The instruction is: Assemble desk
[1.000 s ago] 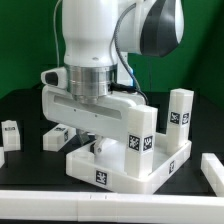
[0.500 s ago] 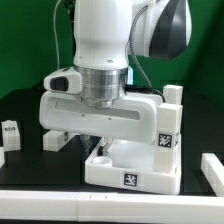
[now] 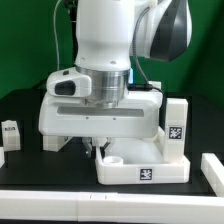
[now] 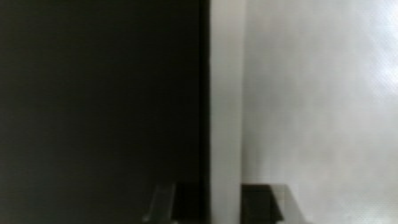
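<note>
The desk's white tabletop (image 3: 145,172) lies on the black table with its rimmed hollow side up, a tag on its front wall. One white square leg (image 3: 175,125) with a tag stands upright at its near right corner. My gripper (image 3: 95,149) reaches down at the tabletop's left end, mostly hidden under the wide hand. In the wrist view the gripper (image 4: 214,203) is shut on the tabletop's thin rim (image 4: 217,110), a dark finger (image 4: 263,202) on each side of it.
A small white leg (image 3: 10,132) lies at the exterior view's left, and another (image 3: 55,139) shows behind the hand. A further white leg (image 3: 212,166) lies at the right. A white strip (image 3: 90,205) runs along the front edge.
The tabletop has slid and turned toward the exterior view's right with my gripper holding its rim. Its front wall now faces the camera more squarely.
</note>
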Robot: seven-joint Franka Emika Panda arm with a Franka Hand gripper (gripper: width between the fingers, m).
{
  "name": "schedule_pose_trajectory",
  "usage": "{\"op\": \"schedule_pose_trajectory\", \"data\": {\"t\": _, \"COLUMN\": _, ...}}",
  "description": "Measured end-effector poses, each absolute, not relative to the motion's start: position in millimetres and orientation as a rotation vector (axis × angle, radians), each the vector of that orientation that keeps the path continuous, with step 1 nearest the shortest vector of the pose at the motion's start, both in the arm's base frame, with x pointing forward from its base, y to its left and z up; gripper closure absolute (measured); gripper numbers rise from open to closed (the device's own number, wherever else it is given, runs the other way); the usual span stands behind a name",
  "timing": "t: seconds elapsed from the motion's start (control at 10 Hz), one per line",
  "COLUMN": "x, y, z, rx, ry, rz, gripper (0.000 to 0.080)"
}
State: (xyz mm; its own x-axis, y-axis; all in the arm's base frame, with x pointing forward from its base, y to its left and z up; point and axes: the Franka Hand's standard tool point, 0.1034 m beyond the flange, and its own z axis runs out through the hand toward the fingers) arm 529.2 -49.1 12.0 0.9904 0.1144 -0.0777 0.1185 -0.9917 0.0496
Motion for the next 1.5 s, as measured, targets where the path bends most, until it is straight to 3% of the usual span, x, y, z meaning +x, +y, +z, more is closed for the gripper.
{"op": "schedule_pose_trajectory", "data": {"t": 0.7, "x": 538, "y": -45, "z": 15.0, "rx": 2.959, "ry": 0.834, "rz": -0.132, "gripper": 0.0733}}
{"op": "schedule_pose_trajectory", "data": {"t": 1.1, "x": 561, "y": -18, "z": 11.4, "rx": 2.785, "ry": 1.267, "rz": -0.129, "gripper": 0.0733}}
{"op": "schedule_pose_trajectory", "data": {"t": 1.5, "x": 561, "y": -23, "z": 11.7, "rx": 2.592, "ry": 1.589, "rz": -0.163, "gripper": 0.0733}}
